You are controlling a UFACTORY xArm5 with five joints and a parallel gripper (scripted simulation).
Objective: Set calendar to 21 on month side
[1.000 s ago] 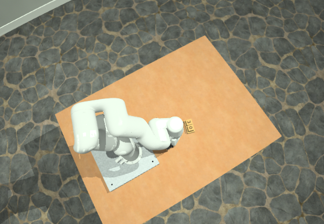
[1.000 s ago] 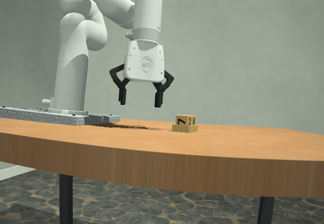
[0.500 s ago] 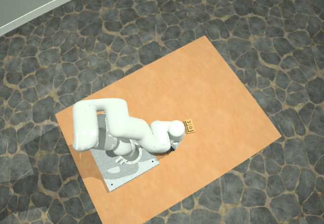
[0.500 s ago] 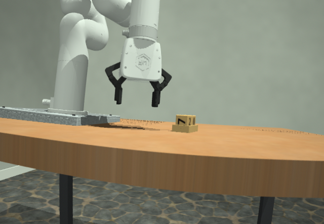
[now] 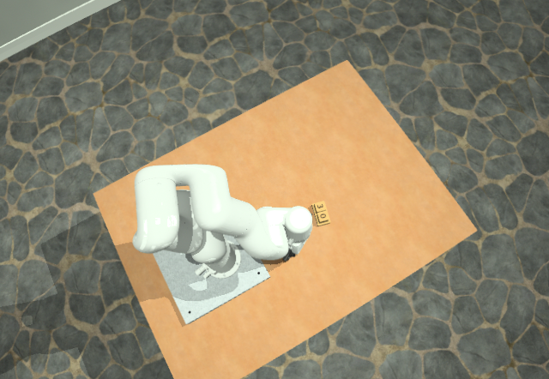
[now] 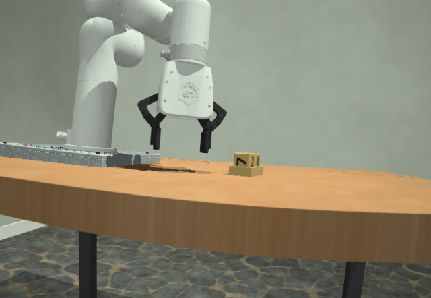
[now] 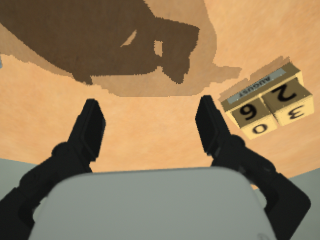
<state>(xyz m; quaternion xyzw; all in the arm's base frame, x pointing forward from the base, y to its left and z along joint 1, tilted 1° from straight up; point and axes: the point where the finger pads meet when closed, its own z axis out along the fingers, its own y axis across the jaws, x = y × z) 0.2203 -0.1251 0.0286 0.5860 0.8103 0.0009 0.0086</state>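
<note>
The tray (image 5: 327, 223) (image 6: 239, 171) (image 7: 295, 70) stands flat on the table, with AUGUST on one side, upside down in the wrist view. Two cubes sit in it side by side. One cube (image 5: 320, 207) (image 7: 287, 95) shows a 2 on the month side and a 3 on top. The other cube (image 5: 322, 216) (image 7: 250, 112) shows a 6 or 9 on the month side and a 0 on top. The exterior view shows a 7 on the end, and 2 and 0 on another side. My gripper (image 6: 180, 147) (image 7: 150, 108) is open and empty, above the table and beside the tray.
The wooden table (image 5: 354, 144) (image 6: 313, 190) carries the robot's base plate (image 5: 221, 299) (image 6: 83, 157), which lies behind the gripper in the exterior view. The arm's shadow falls on the table beside the tray in the wrist view.
</note>
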